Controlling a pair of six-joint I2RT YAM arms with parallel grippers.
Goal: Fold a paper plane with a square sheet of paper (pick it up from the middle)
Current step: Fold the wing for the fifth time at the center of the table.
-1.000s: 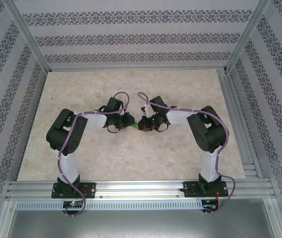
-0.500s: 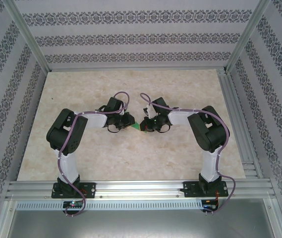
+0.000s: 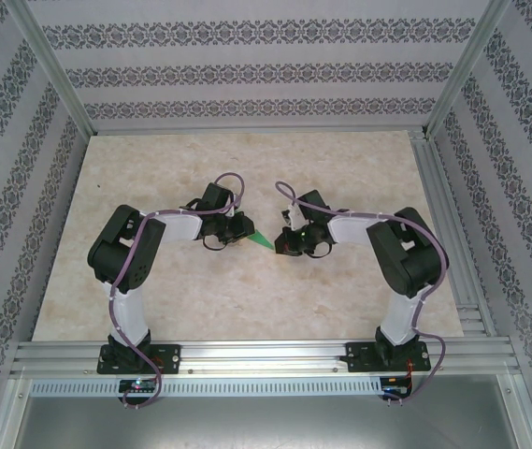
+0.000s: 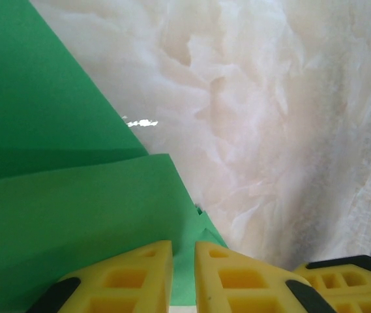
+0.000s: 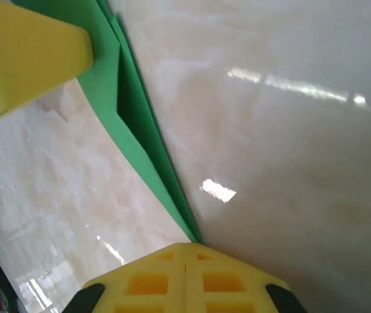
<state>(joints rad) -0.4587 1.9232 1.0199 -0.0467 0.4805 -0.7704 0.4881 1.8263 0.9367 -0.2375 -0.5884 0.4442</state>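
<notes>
right pincer [image 5: 186, 253] is pressing its ribbed yellow fingers flat together at the near side of the pair. the pointed end of the green paper [image 5: 143, 130] is running straight into their seam, so it is looking like a pinch on that tip, though the exact contact is hiding behind the pads.

from there the paper is stretching leftward and slightly farther away, widening as it goes. its long axis is lying across the table [image 3: 247, 299] from one arm to the other, with each arm holding its own end.

left pincer [image 4: 184, 254] is sitting just beyond, at the wide end. its fingers are standing almost together, with the green layers passing through the thin gap, so it is gripping the paper there.

the paper is showing as thin, matt and bright green, already folded into overlapping flaps with crisp straight edges and a crease along its length. the table under it is showing as pale, marbled and glossy, throwing back small glints of light. judging from this, the coming move is hinging on the right pincer letting go of the tip while the left keeps its hold.
</notes>
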